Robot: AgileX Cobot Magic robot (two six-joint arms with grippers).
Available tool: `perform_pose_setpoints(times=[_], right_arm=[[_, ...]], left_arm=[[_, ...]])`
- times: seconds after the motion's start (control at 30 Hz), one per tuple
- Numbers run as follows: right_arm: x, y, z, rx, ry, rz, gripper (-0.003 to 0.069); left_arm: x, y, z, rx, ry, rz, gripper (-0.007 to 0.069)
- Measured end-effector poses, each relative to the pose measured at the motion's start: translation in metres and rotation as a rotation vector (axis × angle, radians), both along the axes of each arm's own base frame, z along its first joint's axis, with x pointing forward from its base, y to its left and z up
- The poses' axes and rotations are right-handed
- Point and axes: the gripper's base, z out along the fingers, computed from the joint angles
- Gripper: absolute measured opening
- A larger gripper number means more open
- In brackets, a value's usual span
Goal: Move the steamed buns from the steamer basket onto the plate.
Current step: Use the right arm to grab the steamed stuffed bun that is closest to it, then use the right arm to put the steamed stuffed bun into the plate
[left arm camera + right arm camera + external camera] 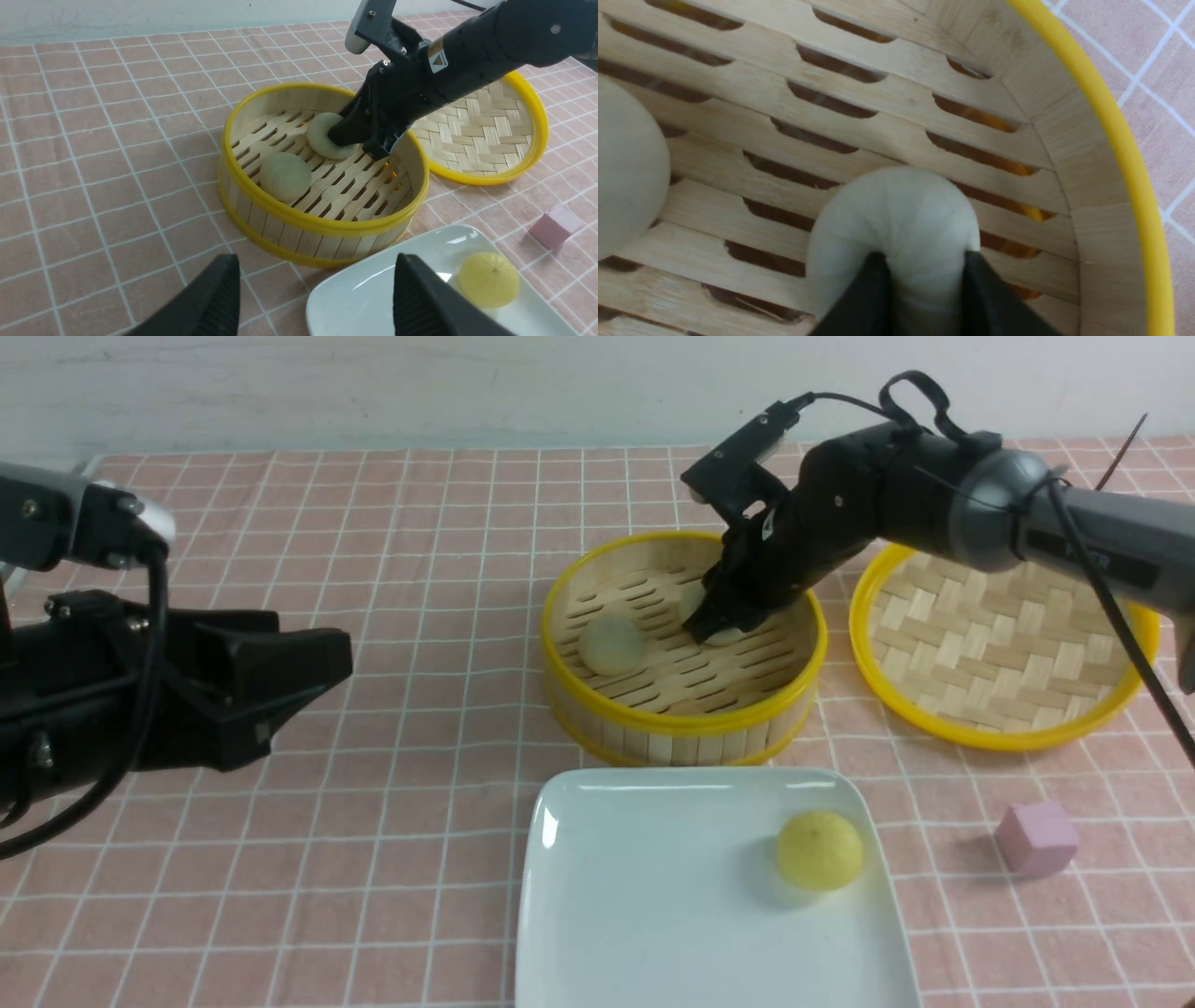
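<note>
The plate [653, 915] lies bare left of the yellow bun [819, 849] (the tall-walled steamer basket [681, 733] stands just behind).

Two buns [611, 644] sit in the steamer basket [681, 719], a third bun [819, 849] on the plate [653, 896] before it.

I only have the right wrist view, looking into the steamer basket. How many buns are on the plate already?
Observer: One, the yellow bun, on the right half of the plate.
Operator: Which way is the plate from the pale bun in my right claw?
Observer: Toward the robot; it lies just on the robot's side of the steamer basket.
Operator: Is the left claw in my path?
Observer: No, it is open and empty, off to the basket's left.
</note>
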Motion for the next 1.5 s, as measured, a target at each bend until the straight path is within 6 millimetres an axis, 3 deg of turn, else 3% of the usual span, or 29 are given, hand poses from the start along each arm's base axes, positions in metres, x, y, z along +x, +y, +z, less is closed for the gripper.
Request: perform_pose_setpoints(times=[0.07,0.17,0.27,0.3,0.37,0.4,0.47,0.63,0.8,0.97,1.07,1.3,1.43,1.5], right_arm=[[-0.003,-0.001,0.01,-0.01,-0.004,0.016,0.0026],[-0.009,-0.002,0.027,-0.024,-0.017,0.037,0.0022],[-0.024,-0.005,0.073,-0.021,-0.084,0.059,0.0022],[-0.034,-0.007,0.099,-0.004,-0.124,0.061,0.0022],[-0.042,-0.01,0.118,0.007,-0.149,0.062,0.0022],[-0.054,-0.015,0.142,0.027,-0.177,0.063,0.0022],[-0.076,-0.023,0.173,0.056,-0.179,0.064,0.0022],[-0.118,-0.034,0.207,0.108,-0.062,0.089,0.0022],[-0.14,-0.033,0.205,0.124,0.135,0.135,0.0022],[-0.139,-0.026,0.183,0.149,0.256,0.161,0.0022],[-0.14,-0.022,0.158,0.15,0.345,0.189,0.0022],[-0.151,-0.016,0.062,0.149,0.569,0.278,0.0022],[-0.152,-0.011,0.035,0.204,0.569,0.333,0.0022],[-0.151,-0.008,0.031,0.225,0.567,0.344,0.0022]], left_arm=[[0.0,0.0,0.0,0.0,0.0,0.0,0.0453],[0.0,0.0,0.0,0.0,0.0,0.0,0.0453],[0.0,0.0,0.0,0.0,0.0,0.0,0.0453],[0.0,0.0,0.0,0.0,0.0,0.0,0.0453],[0.0,0.0,0.0,0.0,0.0,0.0,0.0453],[0.0,0.0,0.0,0.001,-0.001,0.003,0.0453],[0.001,0.001,0.0,0.002,-0.002,0.009,0.0453],[0.001,0.002,0.0,0.006,-0.006,0.023,0.0453],[0.001,0.002,0.0,0.007,-0.007,0.025,0.0453],[0.001,0.002,0.0,0.007,-0.007,0.025,0.0453],[0.001,0.002,0.0,0.007,-0.007,0.025,0.0453],[0.001,0.002,0.0,0.007,-0.007,0.025,0.0453],[0.001,0.002,0.0,0.007,-0.007,0.025,0.0453],[0.001,0.002,0.0,0.007,-0.007,0.025,0.0453]])
